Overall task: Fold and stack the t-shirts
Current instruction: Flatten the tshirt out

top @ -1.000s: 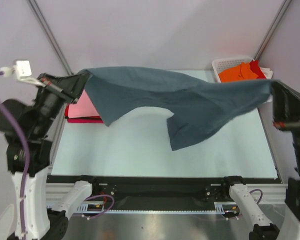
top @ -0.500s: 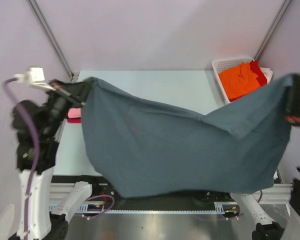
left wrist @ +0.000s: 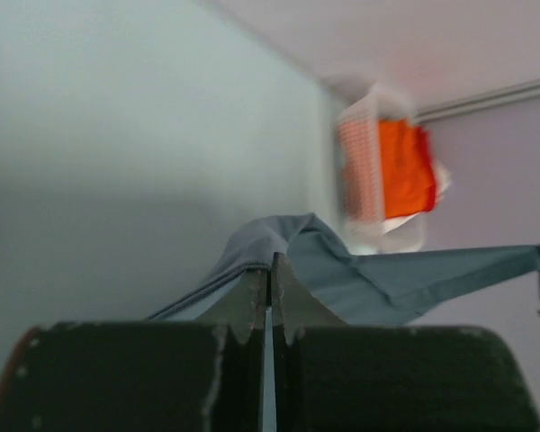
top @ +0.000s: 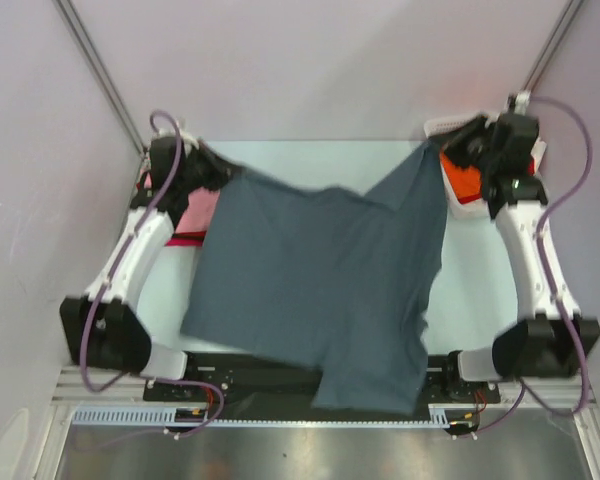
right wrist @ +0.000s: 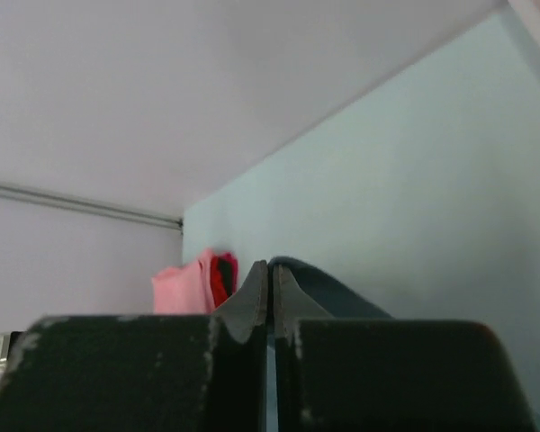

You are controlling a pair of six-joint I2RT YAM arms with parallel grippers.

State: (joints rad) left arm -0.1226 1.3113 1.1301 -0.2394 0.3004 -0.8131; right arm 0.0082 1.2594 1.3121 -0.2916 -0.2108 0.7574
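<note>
The slate blue-grey t-shirt (top: pixel 320 280) is held in the air over the table, its near end hanging over the front edge. My left gripper (top: pixel 223 176) is shut on its far left corner, and the cloth (left wrist: pixel 342 270) bunches at my fingertips (left wrist: pixel 270 263) in the left wrist view. My right gripper (top: pixel 442 153) is shut on the far right corner (right wrist: pixel 333 292) in the right wrist view (right wrist: pixel 270 268). A pink and red stack of tees (top: pixel 190 215) lies at the left, also in the right wrist view (right wrist: pixel 198 281). An orange tee (top: pixel 467 182) sits in the basket.
A white lattice basket (top: pixel 442 125) stands at the far right corner, also in the left wrist view (left wrist: pixel 364 153). The pale table (top: pixel 480 290) shows bare at the right. Frame posts rise at both back corners.
Both arms swung down and closer together from higher positions. The blue-grey t-shirt swung lower but is still hanging in the air.
</note>
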